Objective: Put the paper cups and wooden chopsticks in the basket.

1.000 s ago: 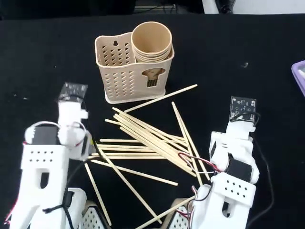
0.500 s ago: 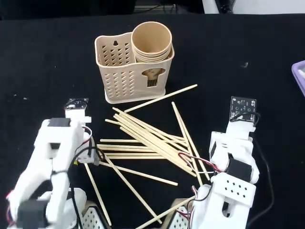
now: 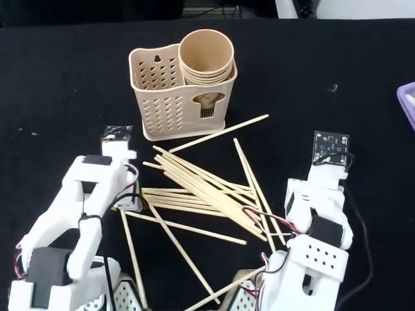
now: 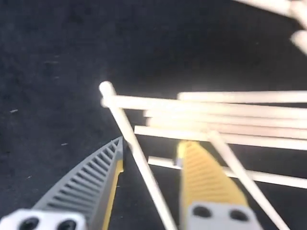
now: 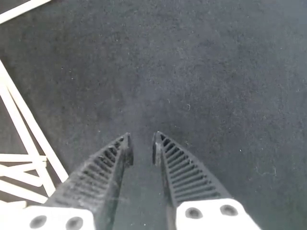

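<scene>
A beige slotted basket stands at the back of the black table, with stacked paper cups in one of its compartments. Several wooden chopsticks lie scattered in front of it. My left arm hangs over the left ends of the pile. My left gripper is open and low, and one chopstick runs between its fingers. My right gripper hovers over bare cloth to the right of the pile, fingertips almost together and nothing between them.
The right arm stands at the front right, beside the pile's right edge. A purple object pokes in at the table's right edge. Bare black cloth lies to the left and right of the basket.
My left arm has swung forward and right, down onto the left ends of the chopsticks, and nudged a few of them. The right arm has not moved.
</scene>
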